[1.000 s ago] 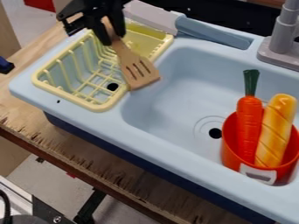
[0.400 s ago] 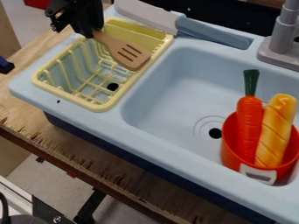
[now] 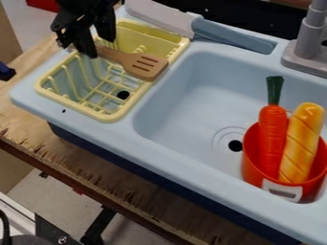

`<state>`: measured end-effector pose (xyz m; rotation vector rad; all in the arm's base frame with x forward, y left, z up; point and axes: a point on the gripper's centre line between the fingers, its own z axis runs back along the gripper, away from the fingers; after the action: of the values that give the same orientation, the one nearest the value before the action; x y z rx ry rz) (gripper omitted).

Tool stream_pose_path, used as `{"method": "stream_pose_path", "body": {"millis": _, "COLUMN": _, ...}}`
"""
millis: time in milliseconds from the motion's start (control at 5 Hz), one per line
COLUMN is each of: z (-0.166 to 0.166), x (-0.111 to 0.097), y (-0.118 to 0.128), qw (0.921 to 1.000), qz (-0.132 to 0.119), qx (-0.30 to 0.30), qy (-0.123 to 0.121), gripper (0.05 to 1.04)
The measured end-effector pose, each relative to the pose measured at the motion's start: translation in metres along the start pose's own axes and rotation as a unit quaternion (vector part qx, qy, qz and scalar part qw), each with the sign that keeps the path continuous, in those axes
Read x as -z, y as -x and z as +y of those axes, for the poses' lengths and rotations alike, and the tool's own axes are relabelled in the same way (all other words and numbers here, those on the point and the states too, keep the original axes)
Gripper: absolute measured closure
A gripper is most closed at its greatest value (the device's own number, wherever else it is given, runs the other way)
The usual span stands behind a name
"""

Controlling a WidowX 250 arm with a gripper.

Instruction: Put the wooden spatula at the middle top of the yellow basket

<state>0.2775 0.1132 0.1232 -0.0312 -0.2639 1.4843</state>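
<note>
The gripper (image 3: 101, 47) hangs over the upper left side of the yellow basket, open, with its two fingers spread apart near the handle end of the wooden spatula (image 3: 144, 66). The spatula lies crosswise over the upper middle of the yellow basket (image 3: 108, 116), its handle toward the basket's left side and its slotted head at the right rim. The basket sits in the left part of the light blue sink unit.
A toy knife (image 3: 230, 36) lies along the sink's back edge, near the grey faucet (image 3: 308, 36). To the right, a red cup (image 3: 253, 167) holds a carrot (image 3: 273, 136) and a yellow bread stick (image 3: 302, 143). The sink basin (image 3: 191, 105) lies between basket and cup.
The spatula has moved up and left from the basin side and turned flatter across the basket. The gripper has shifted left and lower, and its fingers have opened off the handle.
</note>
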Motion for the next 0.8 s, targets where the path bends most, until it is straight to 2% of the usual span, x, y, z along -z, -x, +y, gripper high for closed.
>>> {"method": "stream_pose_path", "body": {"millis": 200, "z": 0.002, "x": 0.004, "y": 0.003, "qw": 0.9999, "qz": 0.007, "qx": 0.007, "qy": 0.001, "gripper": 0.112}}
{"method": "stream_pose_path", "body": {"millis": 400, "z": 0.002, "x": 0.002, "y": 0.004, "qw": 0.9998, "qz": 0.013, "qx": 0.008, "qy": 0.008, "gripper": 0.085}}
{"method": "stream_pose_path", "body": {"millis": 600, "z": 0.0, "x": -0.008, "y": 0.004, "qw": 0.9997, "qz": 0.0, "qx": 0.015, "qy": 0.02, "gripper": 0.085}}
{"method": "stream_pose_path", "body": {"millis": 800, "z": -0.004, "x": -0.015, "y": 0.008, "qw": 0.9982, "qz": -0.016, "qx": 0.052, "qy": 0.027, "gripper": 0.085}}
